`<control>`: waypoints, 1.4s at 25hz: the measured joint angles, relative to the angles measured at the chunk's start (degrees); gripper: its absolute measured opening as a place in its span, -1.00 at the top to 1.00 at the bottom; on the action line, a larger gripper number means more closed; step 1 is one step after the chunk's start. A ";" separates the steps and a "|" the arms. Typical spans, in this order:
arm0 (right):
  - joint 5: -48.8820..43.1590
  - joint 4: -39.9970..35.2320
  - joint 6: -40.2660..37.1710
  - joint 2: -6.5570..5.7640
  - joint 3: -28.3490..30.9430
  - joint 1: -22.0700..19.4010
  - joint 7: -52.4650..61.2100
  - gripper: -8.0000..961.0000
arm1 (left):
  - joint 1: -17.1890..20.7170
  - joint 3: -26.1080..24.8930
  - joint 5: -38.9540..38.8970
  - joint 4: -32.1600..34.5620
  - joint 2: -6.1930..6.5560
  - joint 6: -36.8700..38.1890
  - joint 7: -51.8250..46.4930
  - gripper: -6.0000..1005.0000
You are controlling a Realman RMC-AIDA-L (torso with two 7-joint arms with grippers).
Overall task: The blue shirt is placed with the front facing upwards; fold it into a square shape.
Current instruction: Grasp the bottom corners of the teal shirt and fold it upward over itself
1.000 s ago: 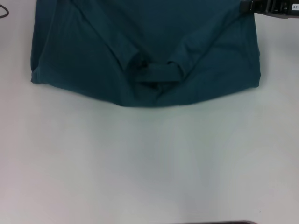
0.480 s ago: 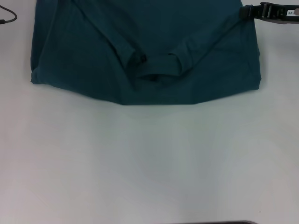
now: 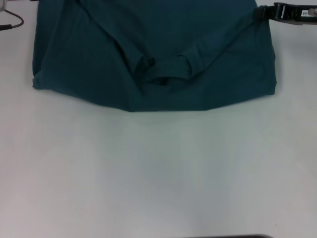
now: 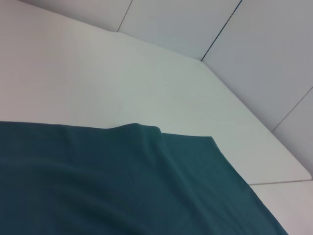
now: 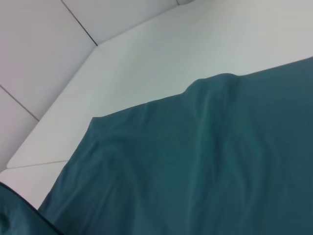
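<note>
One dark teal-blue cotton shirt (image 3: pixel 153 54) lies on the far half of the white table (image 3: pixel 158 173), spread across most of the table's width and running out of the head view at the far edge. Its near edge sags in a shallow curve toward the robot, lowest near the middle, with the two near corners higher on either side. The cloth hangs in diagonal folds slanting down to meet at the ribbed round collar (image 3: pixel 166 72), which sits bunched near the centre with a small dark neck label (image 3: pixel 151 62) just left of it. No chest print shows on the cloth facing up.

From the left wrist view, the shirt (image 4: pixel 122 186) covers the near part of the table (image 4: pixel 122 78), with one raised ridge at its edge. From the right wrist view, the same cloth (image 5: pixel 205 161) shows soft wrinkles and a small hump at its border.

At the shirt's far right corner, the right gripper (image 3: pixel 290 12) is a dark shape right at the fabric's edge; its fingers are nearly shut and grip the cloth there. The left gripper is not visible; only a thin dark cable (image 3: pixel 14 22) shows at the far left.
</note>
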 joint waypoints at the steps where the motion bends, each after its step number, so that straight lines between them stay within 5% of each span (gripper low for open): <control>1: 0.00 -0.21 0.05 -0.15 0.00 0.23 0.01 0.81 | -0.10 -0.08 0.00 -0.10 0.03 0.06 -0.03 0.96; 18: -0.02 1.62 0.78 -1.48 -0.15 2.09 2.13 0.79 | -1.49 0.26 -1.37 -1.79 1.09 0.72 -1.23 0.96; 35: -0.05 -3.65 -4.41 -0.45 -0.47 2.10 -0.65 0.78 | 0.63 0.21 -1.41 -1.38 -3.01 -1.73 -0.40 0.96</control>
